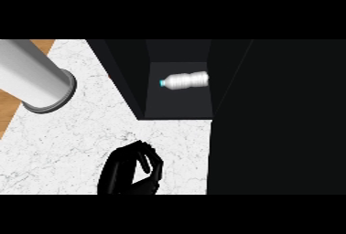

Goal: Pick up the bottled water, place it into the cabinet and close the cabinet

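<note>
Already the bottled water lies on its side inside the open cabinet, touched by nothing. Left hand hangs over the counter, fingers curled, empty. Remaining step, I'd say: swing the door shut, pushing near its free edge.

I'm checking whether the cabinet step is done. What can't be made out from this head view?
- Right robot hand: shows nowhere in the head view.
- Left robot hand: wrist cut off by the lower edge.
- Cabinet door: lost in the dark mass at right.
- Bottle: label too small to read.
</note>
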You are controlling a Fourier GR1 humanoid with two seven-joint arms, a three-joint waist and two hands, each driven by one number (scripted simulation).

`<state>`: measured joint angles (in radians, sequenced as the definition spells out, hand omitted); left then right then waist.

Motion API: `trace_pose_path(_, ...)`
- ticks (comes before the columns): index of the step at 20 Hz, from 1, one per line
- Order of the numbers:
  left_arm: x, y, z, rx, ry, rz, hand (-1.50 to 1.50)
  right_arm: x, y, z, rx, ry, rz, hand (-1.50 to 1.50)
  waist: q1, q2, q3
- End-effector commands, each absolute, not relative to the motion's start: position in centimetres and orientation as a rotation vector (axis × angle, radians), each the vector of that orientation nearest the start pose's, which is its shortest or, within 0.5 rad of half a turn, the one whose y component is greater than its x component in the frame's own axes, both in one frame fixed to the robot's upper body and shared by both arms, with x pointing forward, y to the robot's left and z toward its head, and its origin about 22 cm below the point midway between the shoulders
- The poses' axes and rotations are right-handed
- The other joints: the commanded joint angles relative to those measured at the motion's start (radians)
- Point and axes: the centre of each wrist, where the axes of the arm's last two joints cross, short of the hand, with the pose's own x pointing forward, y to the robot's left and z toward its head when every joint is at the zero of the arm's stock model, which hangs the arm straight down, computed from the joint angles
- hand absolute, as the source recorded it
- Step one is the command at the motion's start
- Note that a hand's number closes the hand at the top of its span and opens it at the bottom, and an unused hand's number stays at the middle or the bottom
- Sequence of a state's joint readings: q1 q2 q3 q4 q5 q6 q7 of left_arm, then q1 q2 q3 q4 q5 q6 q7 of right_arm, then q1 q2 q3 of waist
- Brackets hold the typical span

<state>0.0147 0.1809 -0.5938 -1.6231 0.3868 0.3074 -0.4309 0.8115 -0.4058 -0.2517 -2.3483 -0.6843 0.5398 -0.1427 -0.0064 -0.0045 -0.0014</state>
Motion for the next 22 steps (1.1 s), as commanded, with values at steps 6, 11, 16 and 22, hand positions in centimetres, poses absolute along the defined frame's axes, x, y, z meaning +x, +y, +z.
trace_pose_path(6,17.7,20.0,1.1,-0.329,-1.820,-0.020,1.50,5.5,-30.2,15.8,0.493,-1.701,0.550,1.50,0.003,-0.002,-0.001)
trace_pose_path(11,17.1,23.9,2.3,-0.305,-1.868,-0.015,1.50,4.9,-28.6,16.9,0.532,-1.777,0.590,1.50,-0.006,-0.008,-0.003)
trace_pose_path(16,16.6,26.4,3.1,-0.328,-1.862,0.055,-1.50,5.2,-27.6,17.4,0.564,-1.831,0.649,1.50,-0.008,-0.010,-0.007)
trace_pose_path(22,16.0,29.4,5.7,-0.247,-1.911,0.048,-1.50,5.3,-26.5,17.5,0.676,-1.746,0.712,1.50,0.001,-0.017,-0.008)
